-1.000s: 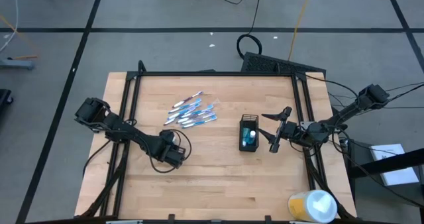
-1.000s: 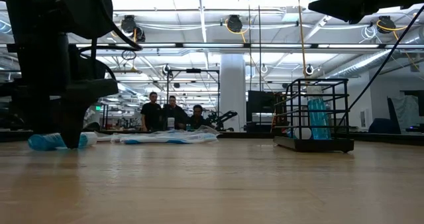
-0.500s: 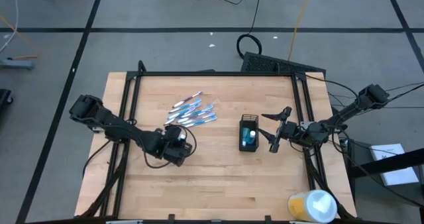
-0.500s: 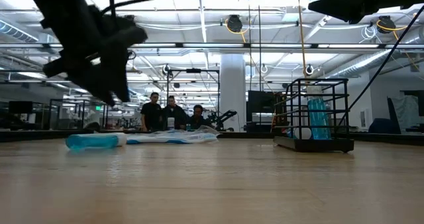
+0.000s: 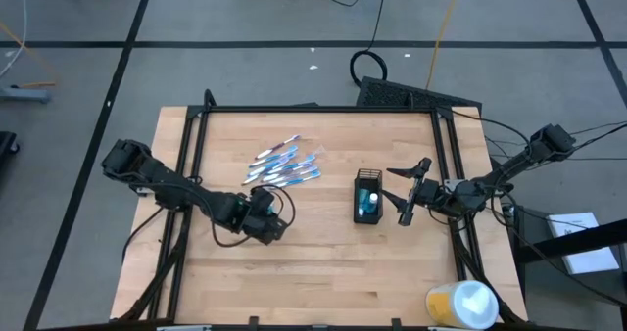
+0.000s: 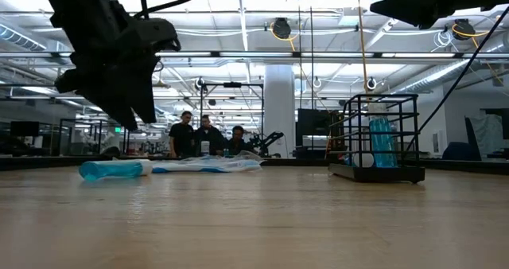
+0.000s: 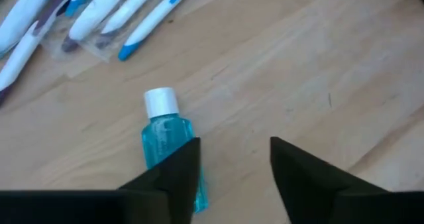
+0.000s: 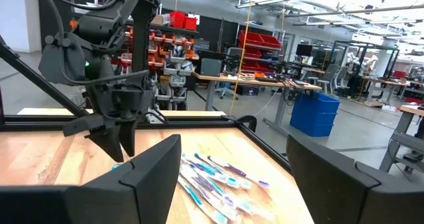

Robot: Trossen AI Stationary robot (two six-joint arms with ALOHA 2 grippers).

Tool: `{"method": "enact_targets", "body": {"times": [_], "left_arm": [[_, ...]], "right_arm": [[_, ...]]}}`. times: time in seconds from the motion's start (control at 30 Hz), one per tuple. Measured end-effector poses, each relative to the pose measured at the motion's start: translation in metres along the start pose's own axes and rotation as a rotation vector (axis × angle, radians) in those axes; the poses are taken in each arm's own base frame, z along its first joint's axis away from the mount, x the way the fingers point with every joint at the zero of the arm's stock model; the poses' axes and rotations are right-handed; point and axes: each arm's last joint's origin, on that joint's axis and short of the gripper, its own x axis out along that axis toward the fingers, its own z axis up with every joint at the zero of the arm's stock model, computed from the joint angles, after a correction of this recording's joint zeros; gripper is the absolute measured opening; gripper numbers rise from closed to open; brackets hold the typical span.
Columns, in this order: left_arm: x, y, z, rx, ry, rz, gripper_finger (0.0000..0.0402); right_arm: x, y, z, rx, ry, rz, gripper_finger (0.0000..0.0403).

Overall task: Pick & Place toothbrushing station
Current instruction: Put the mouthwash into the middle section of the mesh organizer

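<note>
We log two blue bottles in the mesh cup [image 5: 368, 198], another bottle [image 7: 166, 143] loose beside the toothbrushes [image 5: 284, 166], left gripper [image 7: 230, 168] open above it, right gripper [image 5: 404, 194] waiting open by the cup

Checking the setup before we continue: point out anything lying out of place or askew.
One small blue bottle lies on its side on the table, apart from the black wire cup. The toothbrushes lie in a loose, fanned heap. The left gripper hovers above the bottle, jaws open and empty.
</note>
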Motion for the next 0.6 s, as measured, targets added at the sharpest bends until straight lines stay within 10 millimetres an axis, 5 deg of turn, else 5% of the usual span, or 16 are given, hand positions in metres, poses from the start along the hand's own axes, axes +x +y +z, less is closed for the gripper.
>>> {"method": "enact_targets", "body": {"times": [0.27, 0.6], "left_arm": [[0.004, 0.004, -0.004, -0.040, 0.026, 0.060, 0.0277], [0.033, 0.006, -0.015, -0.086, 0.137, 0.180, 0.0263]], "right_arm": [[0.000, 0.000, 0.000, -0.003, 0.003, 0.001, 0.0265], [0.000, 0.000, -0.001, -0.007, 0.006, 0.001, 0.0265]]}}
